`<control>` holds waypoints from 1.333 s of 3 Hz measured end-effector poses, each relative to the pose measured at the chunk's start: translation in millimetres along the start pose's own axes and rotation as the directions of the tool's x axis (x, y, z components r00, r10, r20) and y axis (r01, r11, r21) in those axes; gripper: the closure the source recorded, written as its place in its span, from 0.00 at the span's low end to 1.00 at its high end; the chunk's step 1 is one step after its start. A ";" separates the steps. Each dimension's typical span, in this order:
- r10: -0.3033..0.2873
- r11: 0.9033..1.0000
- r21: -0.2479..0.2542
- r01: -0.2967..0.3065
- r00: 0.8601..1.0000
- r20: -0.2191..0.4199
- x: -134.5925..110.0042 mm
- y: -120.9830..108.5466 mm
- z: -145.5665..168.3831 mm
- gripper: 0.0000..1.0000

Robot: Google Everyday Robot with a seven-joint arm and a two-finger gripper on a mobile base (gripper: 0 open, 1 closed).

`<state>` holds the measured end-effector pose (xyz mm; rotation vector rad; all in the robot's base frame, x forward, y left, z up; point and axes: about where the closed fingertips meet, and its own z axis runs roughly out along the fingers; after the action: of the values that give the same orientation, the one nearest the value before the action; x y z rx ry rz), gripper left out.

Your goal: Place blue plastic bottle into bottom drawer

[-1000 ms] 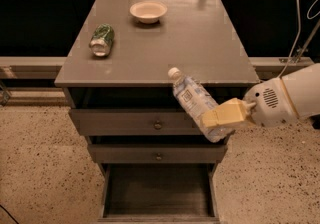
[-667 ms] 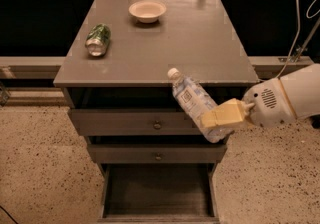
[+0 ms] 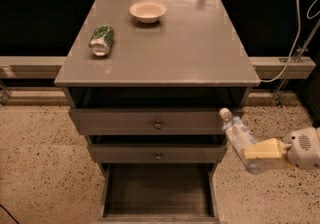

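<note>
The jaws of the gripper [image 3: 254,156] clamp the blue plastic bottle [image 3: 237,134], now lower than a second ago, just right of the middle drawer [image 3: 150,153]. The bottom drawer [image 3: 157,190] stands open down-left, its path unblocked. A can [image 3: 101,39] and bowl [image 3: 148,11] sit on the counter [image 3: 190,48].

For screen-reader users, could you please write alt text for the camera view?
The gripper, right of the cabinet, holds the blue plastic bottle tilted, outside the open bottom drawer. A green can and a bowl sit on top.
</note>
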<state>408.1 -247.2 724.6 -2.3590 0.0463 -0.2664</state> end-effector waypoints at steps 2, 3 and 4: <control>0.075 0.997 0.025 -0.076 0.997 0.034 -16.9 57.0 10.4 1.00; 0.119 0.993 0.012 -0.120 0.991 0.060 -14.8 70.5 27.9 1.00; 0.260 0.965 0.007 -0.262 0.961 0.096 -8.1 127.6 98.1 1.00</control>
<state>426.0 -270.9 566.2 -2.3109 0.3066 -0.0266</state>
